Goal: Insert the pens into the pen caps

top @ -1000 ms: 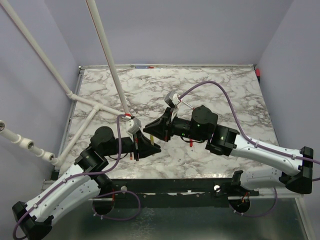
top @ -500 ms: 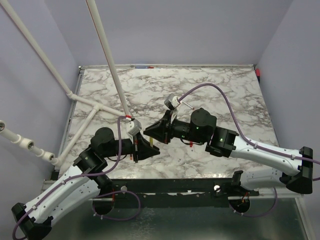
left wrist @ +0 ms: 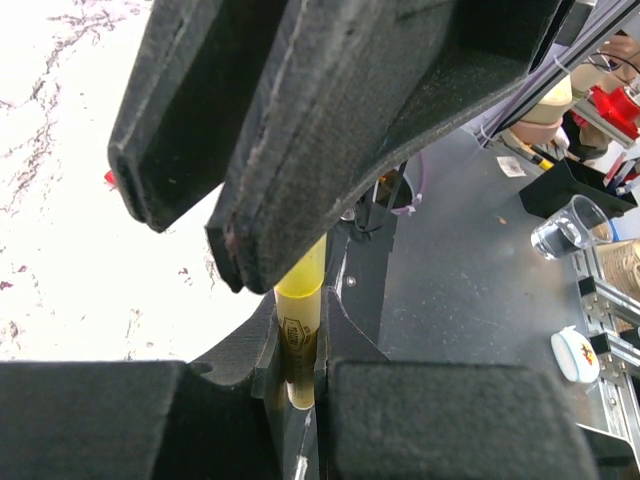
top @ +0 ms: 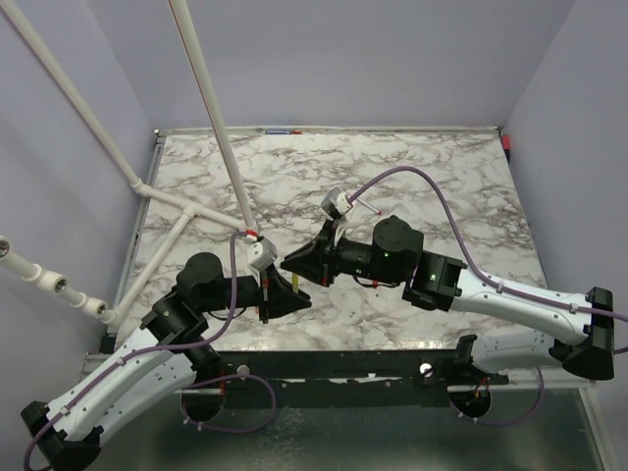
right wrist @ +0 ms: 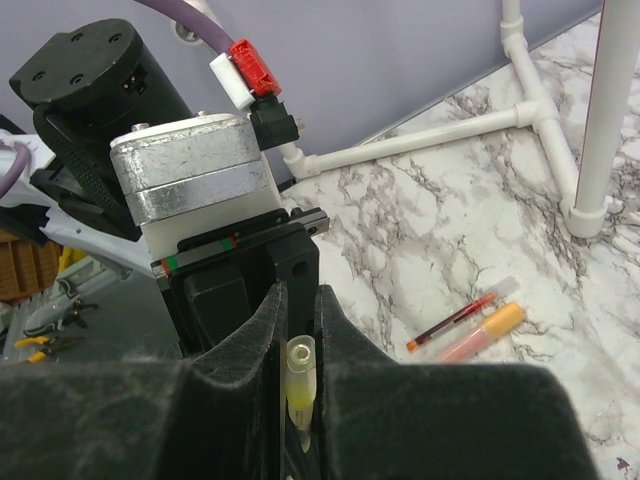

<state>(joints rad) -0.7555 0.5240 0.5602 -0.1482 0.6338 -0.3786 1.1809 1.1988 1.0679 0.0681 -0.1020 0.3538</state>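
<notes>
My left gripper [left wrist: 300, 325] is shut on a yellow pen [left wrist: 299, 300] that points up toward the right gripper's fingers [left wrist: 330, 150], which hide its far end. My right gripper [right wrist: 300, 305] is shut on a clear yellowish pen cap [right wrist: 301, 375], its open end facing the left gripper's body [right wrist: 290, 262]. From above, the left gripper [top: 287, 294] and right gripper [top: 294, 263] meet tip to tip above the table's front middle, with a bit of yellow pen [top: 297, 280] between them. A red pen [right wrist: 455, 320] and an orange pen [right wrist: 485, 330] lie together on the marble.
A white pipe frame [top: 211, 108] rises from the marble table [top: 442, 186] at left, its foot [right wrist: 590, 205] close to the lying pens. A small red piece [top: 378, 285] shows under the right arm. Purple cables arc over both arms.
The right gripper has slid slightly left and nearer, closing on the left gripper. The left gripper has dropped a little toward the front. Both grips are unchanged.
</notes>
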